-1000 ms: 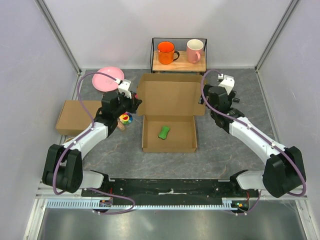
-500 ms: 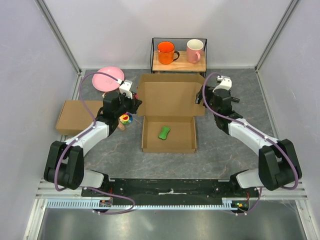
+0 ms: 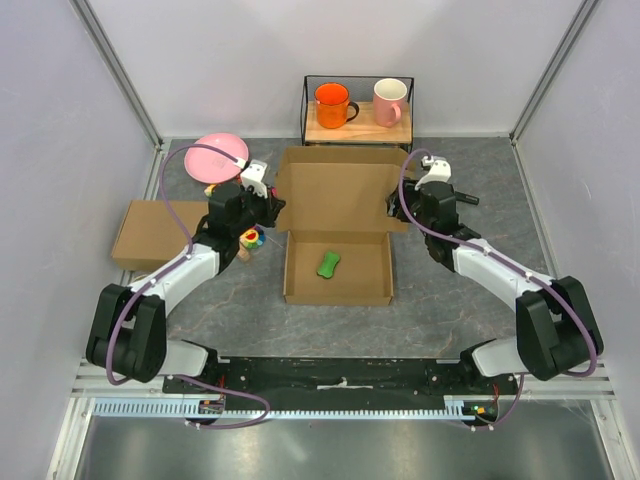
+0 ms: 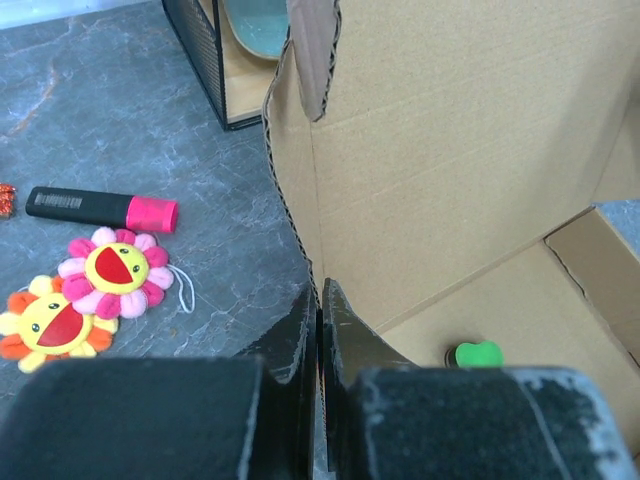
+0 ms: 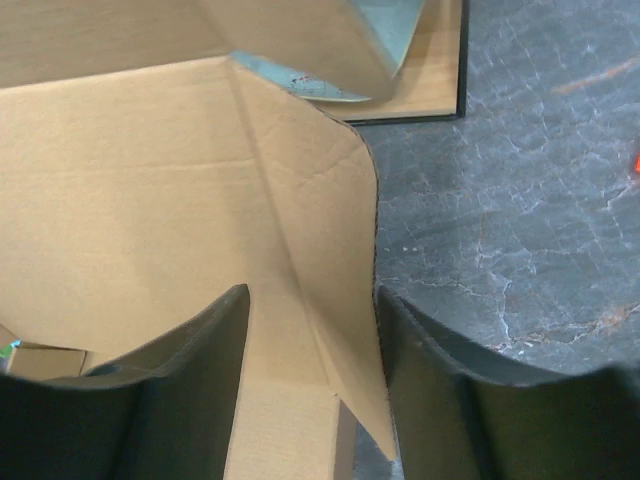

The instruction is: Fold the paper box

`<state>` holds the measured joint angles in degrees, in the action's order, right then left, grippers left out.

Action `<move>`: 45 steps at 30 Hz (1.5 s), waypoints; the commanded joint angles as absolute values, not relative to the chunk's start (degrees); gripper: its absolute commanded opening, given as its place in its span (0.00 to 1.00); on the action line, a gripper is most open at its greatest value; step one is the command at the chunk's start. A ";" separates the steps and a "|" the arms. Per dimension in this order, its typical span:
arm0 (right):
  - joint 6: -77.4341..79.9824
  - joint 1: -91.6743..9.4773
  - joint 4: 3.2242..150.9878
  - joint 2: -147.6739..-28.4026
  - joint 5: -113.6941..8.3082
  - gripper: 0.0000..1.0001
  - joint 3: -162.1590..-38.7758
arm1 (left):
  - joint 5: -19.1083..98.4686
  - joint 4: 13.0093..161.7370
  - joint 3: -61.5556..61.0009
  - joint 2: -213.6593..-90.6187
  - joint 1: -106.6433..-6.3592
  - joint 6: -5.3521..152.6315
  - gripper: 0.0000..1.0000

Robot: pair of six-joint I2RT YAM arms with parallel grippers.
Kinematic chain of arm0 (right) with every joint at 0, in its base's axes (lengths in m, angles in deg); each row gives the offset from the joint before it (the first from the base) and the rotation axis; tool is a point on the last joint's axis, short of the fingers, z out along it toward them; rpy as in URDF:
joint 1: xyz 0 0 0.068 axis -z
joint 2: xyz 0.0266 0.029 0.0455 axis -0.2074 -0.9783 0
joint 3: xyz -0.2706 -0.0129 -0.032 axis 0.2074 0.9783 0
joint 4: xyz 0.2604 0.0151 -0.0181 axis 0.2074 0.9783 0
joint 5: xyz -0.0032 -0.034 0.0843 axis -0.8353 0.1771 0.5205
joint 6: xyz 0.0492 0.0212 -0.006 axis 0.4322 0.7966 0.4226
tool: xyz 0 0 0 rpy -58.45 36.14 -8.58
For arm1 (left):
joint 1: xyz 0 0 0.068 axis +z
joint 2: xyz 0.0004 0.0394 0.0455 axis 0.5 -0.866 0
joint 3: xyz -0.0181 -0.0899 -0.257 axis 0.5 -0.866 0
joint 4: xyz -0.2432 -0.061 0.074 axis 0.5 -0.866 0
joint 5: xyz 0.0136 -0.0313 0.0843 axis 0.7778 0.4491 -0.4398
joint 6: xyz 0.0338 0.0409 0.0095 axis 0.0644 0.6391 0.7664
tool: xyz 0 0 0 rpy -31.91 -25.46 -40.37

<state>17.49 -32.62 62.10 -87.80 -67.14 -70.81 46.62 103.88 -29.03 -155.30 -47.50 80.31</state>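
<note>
Brown paper box (image 3: 360, 278) — lid (image 3: 336, 195) open

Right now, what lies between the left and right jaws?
The cardboard box's raised lid fills that stretch: left jaws pinch its left edge, right jaws straddle its right flap. The top view shows it.

Scene is lit brightly and evenly from overhead; shadows are kept soft. Near fingers (image 4: 296, 335) are rendered blurred in wrist views.
</note>
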 commanded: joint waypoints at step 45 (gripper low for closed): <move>29.63 -57.67 86.60 -84.83 -102.17 0.02 -72.11 | 1.81 122.71 -44.32 -150.92 -72.98 66.82 0.02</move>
<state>28.90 -56.16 76.83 -85.61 -109.35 -71.57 1.00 119.07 -41.31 -151.12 -70.95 65.01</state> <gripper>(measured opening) 0.036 0.050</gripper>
